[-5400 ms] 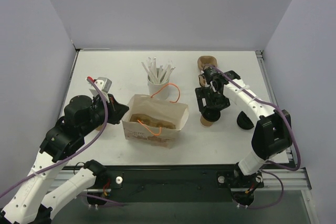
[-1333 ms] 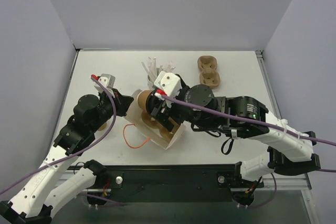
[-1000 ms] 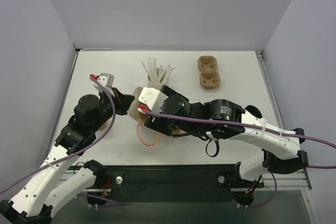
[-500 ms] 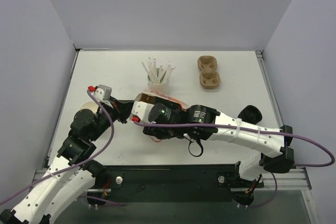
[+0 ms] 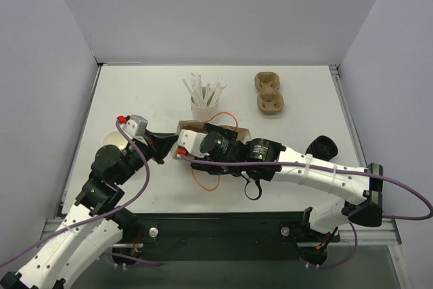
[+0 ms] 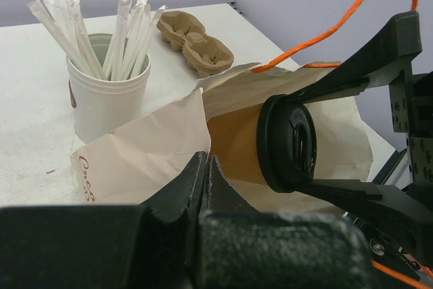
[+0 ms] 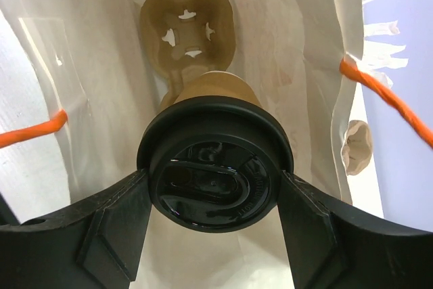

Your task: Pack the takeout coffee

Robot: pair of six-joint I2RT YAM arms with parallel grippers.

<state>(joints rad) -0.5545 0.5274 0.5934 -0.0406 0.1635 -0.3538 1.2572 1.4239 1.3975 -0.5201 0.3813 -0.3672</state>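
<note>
The takeout coffee, a brown cup under a black lid, hangs inside the mouth of a white paper bag. My right gripper is shut on the lid's rim, one finger on each side. Below the cup, a brown cup carrier lies at the bag's bottom. In the left wrist view the coffee lies sideways in the open bag. My left gripper is shut on the bag's paper edge. From above, the bag is mostly hidden under the right arm.
A white cup of wrapped straws stands just behind the bag. Another brown carrier lies at the back right. Black lids sit to the right, and a paper cup stands by the left arm. Orange bag handles stick up.
The right arm has reached further left and carried the coffee into the bag's mouth. The left gripper, still pinching the bag's edge, has shifted slightly to the right.
</note>
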